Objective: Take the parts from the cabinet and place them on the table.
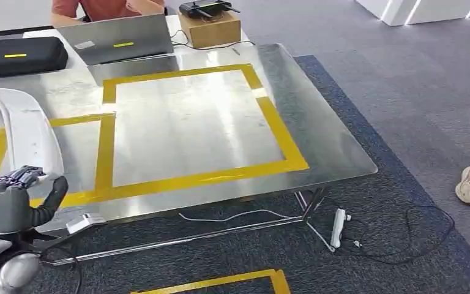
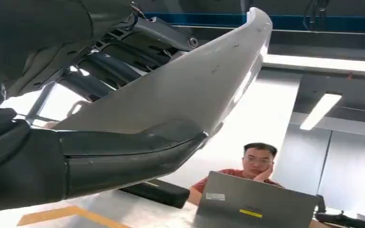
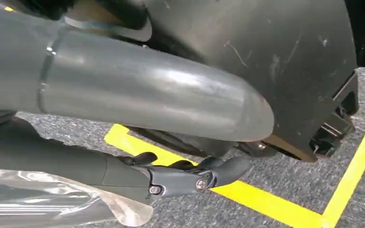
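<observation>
**White part held over the steel tabletop**

The part [image 1: 27, 131] is a long, curved white panel, smooth and glossy, tapering to a rounded tip. In the left wrist view its paler face [image 2: 185, 90] shows faint scuffs and a dark edge strip runs along it. The left hand [image 1: 13, 199] grips the part's lower end, grey thumb on one side and darker fingers on the other, and the panel rises over the near left edge of the tabletop [image 1: 318, 122].

The tabletop is a reflective sheet of brushed metal on a thin tubular frame, marked with yellow tape [image 1: 183, 179] in a large rectangle and a smaller one beside it. At its far side stand a grey laptop [image 1: 122, 38], a black zipped case [image 1: 23, 55] with a yellow stripe, and a cardboard box [image 1: 211, 27] carrying a black device. A person [image 2: 252, 164] sits behind the laptop.

The right hand [image 3: 190, 178] hangs over grey carpet, crossed by yellow tape, its dark fingers curled in, holding nothing.
</observation>
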